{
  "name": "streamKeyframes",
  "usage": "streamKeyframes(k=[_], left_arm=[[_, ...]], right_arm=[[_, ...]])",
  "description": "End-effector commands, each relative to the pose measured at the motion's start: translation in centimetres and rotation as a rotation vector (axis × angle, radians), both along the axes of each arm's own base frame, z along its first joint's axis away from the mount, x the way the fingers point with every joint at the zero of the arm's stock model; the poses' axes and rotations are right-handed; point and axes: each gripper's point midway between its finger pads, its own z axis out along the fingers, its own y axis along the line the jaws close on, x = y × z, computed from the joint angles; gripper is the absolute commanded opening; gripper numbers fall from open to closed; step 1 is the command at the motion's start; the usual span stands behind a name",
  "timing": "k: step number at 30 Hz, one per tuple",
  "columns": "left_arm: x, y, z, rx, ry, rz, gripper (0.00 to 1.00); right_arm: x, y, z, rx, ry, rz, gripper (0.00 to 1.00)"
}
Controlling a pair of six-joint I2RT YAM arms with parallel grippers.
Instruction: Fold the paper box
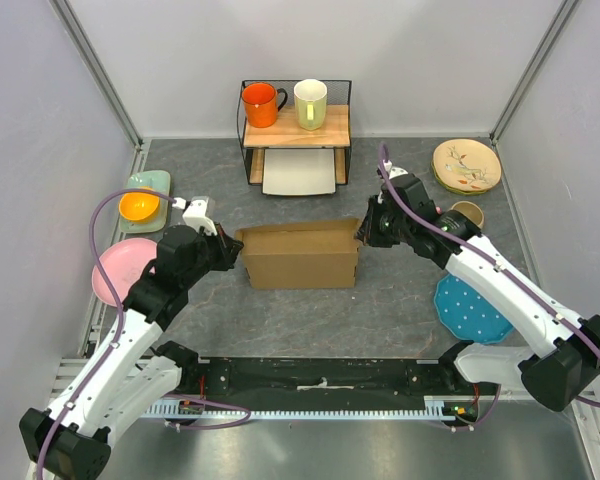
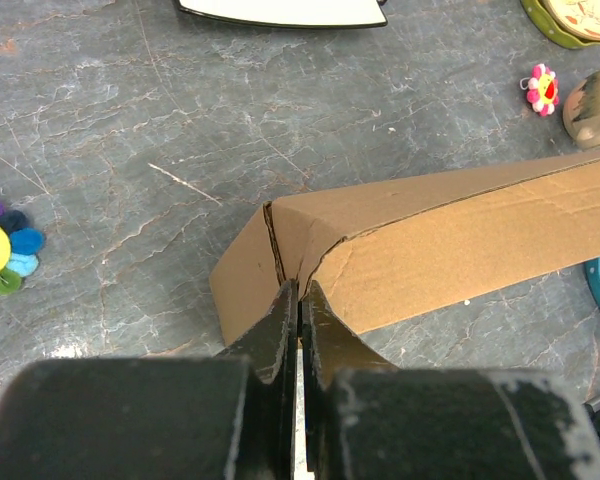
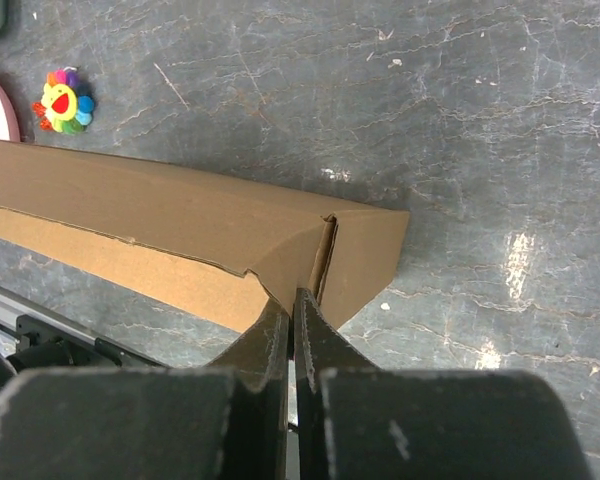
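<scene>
Top external view, so here's what was caught: the paper box (image 1: pixel 300 257) was found sitting on the grey table (image 1: pixel 400 330), in front of the wooden shelf (image 1: pixel 285 133) on the arms' side, pretty much lined up with it. It was stood up as a shallow brown rectangle with its open top facing up.

The left gripper (image 1: pixel 230 247) was parked in front of the shelf and a bit to its left, right at the box's left end. From the left wrist view, its fingers (image 2: pixel 280 325) were seen pressed together, with the cardboard at that corner pinched between them. Same story on the other side: the right gripper (image 1: pixel 363 232) was placed in front of the shelf and a bit to its right, and in the right wrist view its fingers (image 3: pixel 270 335) were clamped tight on the box's corner wall, where a crease was bent inward.

Other stuff that was spotted:
- an orange mug (image 1: pixel 261 104) and a pale mug (image 1: pixel 310 103), set on top of the shelf
- a white tray (image 1: pixel 300 172), tucked under the shelf
- an orange bowl (image 1: pixel 139 206) and a pink plate (image 1: pixel 120 270), left well off to the shelf's left
- a cream plate (image 1: pixel 467 164) and a blue dotted plate (image 1: pixel 470 308), laid out to the shelf's right
</scene>
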Motion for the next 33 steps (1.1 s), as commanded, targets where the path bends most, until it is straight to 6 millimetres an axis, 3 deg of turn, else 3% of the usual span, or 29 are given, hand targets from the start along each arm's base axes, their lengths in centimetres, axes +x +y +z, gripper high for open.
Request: streamKeyframes(k=[1, 3, 4, 7, 14, 22, 25, 26, 29, 33], left_arm=[[-2.2, 1.2, -4.9, 0.110, 0.158, -0.005, 0.02], [-2.2, 1.2, -5.0, 0.105, 0.165, -0.003, 0.02], [-2.2, 1.1, -4.9, 0.099, 0.166, -0.001, 0.02], [-2.2, 1.1, -5.1, 0.094, 0.174, 0.004, 0.02], [-2.3, 1.0, -5.3, 0.071, 0.191, 0.020, 0.02], [-3.0, 0.4, -6.6, -0.035, 0.209, 0.053, 0.02], [-3.1, 0.7, -6.6, -0.019, 0.197, 0.056, 0.02], [-3.1, 0.6, -6.4, -0.014, 0.194, 0.052, 0.02], [-2.8, 1.0, -6.2, 0.012, 0.183, 0.069, 0.02], [-2.7, 1.1, -5.9, 0.019, 0.175, 0.066, 0.02]], right_arm=[[-0.3, -0.7, -0.1, -0.023, -0.042, 0.010, 0.00], [-0.1, -1.3, -1.0, -0.052, -0.071, 0.003, 0.00], [-0.7, -2.0, -2.6, -0.078, -0.059, 0.003, 0.00], [-1.2, -2.5, -4.7, -0.093, -0.048, 0.000, 0.00], [-1.5, -3.9, -6.2, -0.159, -0.078, -0.031, 0.00], [-3.2, -4.6, -9.6, -0.203, -0.044, -0.013, 0.00], [-3.2, -4.6, -8.5, -0.177, -0.068, -0.030, 0.06], [-3.1, -4.7, -8.1, -0.173, -0.080, -0.036, 0.16], [-2.2, -4.4, -5.0, -0.133, -0.141, -0.064, 0.33], [-1.2, -3.6, -0.6, -0.073, -0.212, -0.072, 0.45]])
